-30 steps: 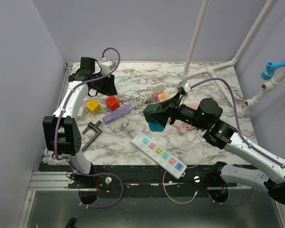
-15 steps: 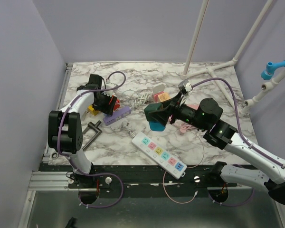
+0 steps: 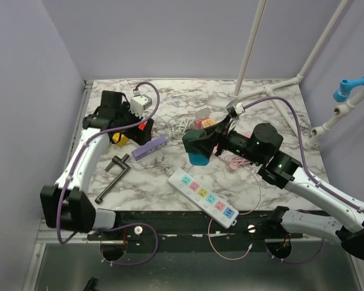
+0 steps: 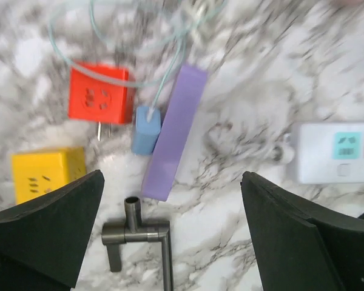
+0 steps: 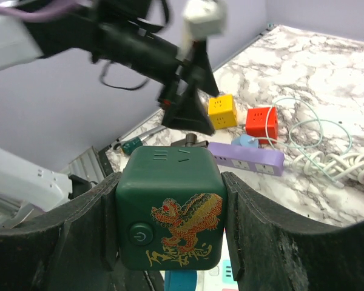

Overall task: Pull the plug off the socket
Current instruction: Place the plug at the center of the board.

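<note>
My right gripper [image 5: 170, 209] is shut on a dark green cube socket [image 5: 170, 206] with a dragon print, held above the table [image 3: 197, 140]. A blue plug [image 3: 199, 160] sticks out of the cube's underside, and its top edge shows in the right wrist view [image 5: 183, 282]. My left gripper [image 4: 170, 242] hangs wide open over the table with nothing between its fingers [image 3: 133, 124]. Below it lie a purple socket strip [image 4: 175, 133] and a small blue plug [image 4: 146, 130] against the strip's side.
A red cube [image 4: 100, 93] and a yellow cube [image 4: 45, 173] lie left of the purple strip. A grey metal key [image 4: 139, 233] sits under my left gripper. A white power strip [image 3: 203, 197] lies near the front edge, a white cable coil [image 3: 181, 125] behind.
My left gripper has opened wide; it dipped from the back left toward the red cube, then rose again. My right gripper and the green cube have stayed put.
</note>
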Robot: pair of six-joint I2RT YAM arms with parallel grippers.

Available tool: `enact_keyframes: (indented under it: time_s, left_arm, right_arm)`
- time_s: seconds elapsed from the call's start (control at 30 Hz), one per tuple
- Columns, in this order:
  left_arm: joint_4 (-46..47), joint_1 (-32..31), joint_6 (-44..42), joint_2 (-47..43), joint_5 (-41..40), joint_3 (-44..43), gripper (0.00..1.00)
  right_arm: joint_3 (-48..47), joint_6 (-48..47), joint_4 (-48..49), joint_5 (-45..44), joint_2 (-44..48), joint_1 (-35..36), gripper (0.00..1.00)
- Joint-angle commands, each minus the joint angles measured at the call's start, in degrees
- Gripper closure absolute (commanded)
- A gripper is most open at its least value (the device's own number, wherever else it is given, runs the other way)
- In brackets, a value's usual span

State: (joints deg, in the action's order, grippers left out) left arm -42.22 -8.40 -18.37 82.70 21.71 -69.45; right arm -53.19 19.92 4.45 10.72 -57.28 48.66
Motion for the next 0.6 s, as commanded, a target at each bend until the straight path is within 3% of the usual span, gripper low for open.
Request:
enact_keyframes:
  time_s: [0.0, 0.07, 0.13, 0.23, 0.33, 0.47, 0.57]
  left_arm:
    - [-0.53, -0.03, -4.25, -16.16, 20.45, -3.63, 0.02]
    - [0.11, 0.04, -4.79, -22.09, 32.68, -2.72, 0.01]
    - [7.62, -0.36, 0.6, -28.34, 42.48, 1.29, 0.02]
    - [24.61, -2.65, 16.71, -33.18, 42.77, 8.76, 0.02]
    - [30.03, -3.46, 25.56, -31.53, 44.02, 11.56, 0.02]
    - [48.45, -3.55, 39.1, -31.43, 45.52, 19.5, 0.01]
    - [53.87, -4.32, 45.29, -29.37, 46.83, 19.53, 0.01]
  right_arm:
    - [-3.89, 0.54, 5.62, -1.22, -0.51, -0.06, 0.99]
    - [-3.71, 1.29, 8.65, -0.57, -0.6, -0.06, 0.99]
    - [-2.12, 2.03, 14.67, 1.47, -0.51, -0.06, 0.99]
    - [3.1, 5.08, 28.47, 3.7, 0.02, -0.16, 0.99]
    - [4.36, 7.96, 36.41, 6.36, -1.45, -0.13, 0.99]
    - [1.71, 9.59, 38.91, 11.55, -4.58, -0.15, 0.99]
    - [0.59, 9.67, 40.87, 12.57, -4.95, -0.15, 0.99]
